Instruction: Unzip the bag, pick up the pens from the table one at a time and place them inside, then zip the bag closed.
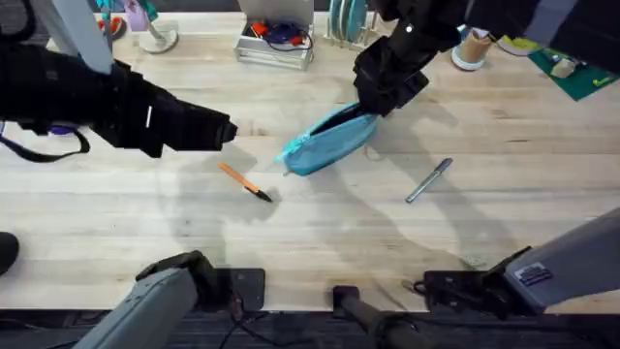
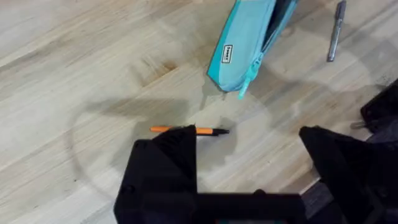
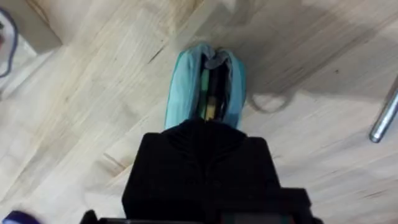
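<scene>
The light blue bag (image 1: pixel 325 143) lies slantwise mid-table, its zipper open and the dark lining (image 3: pixel 210 87) showing. My right gripper (image 1: pixel 376 102) is shut on the bag's far right end; in the right wrist view the black fingers (image 3: pixel 199 162) cover that end. The orange pen (image 1: pixel 244 182) lies just left of the bag, closer to the front. My left gripper (image 2: pixel 245 134) hovers open above it, and one finger (image 2: pixel 165 168) hides part of the pen (image 2: pixel 208 130). The silver pen (image 1: pixel 428 180) rests on the table (image 1: pixel 116 213) right of the bag.
Along the back edge stand a wire tray (image 1: pixel 276 41) with cables, a white stand base (image 1: pixel 160 41), a rack (image 1: pixel 347 24), a cup (image 1: pixel 473 48) and a green mat (image 1: pixel 581 76). The front half of the tabletop is bare wood.
</scene>
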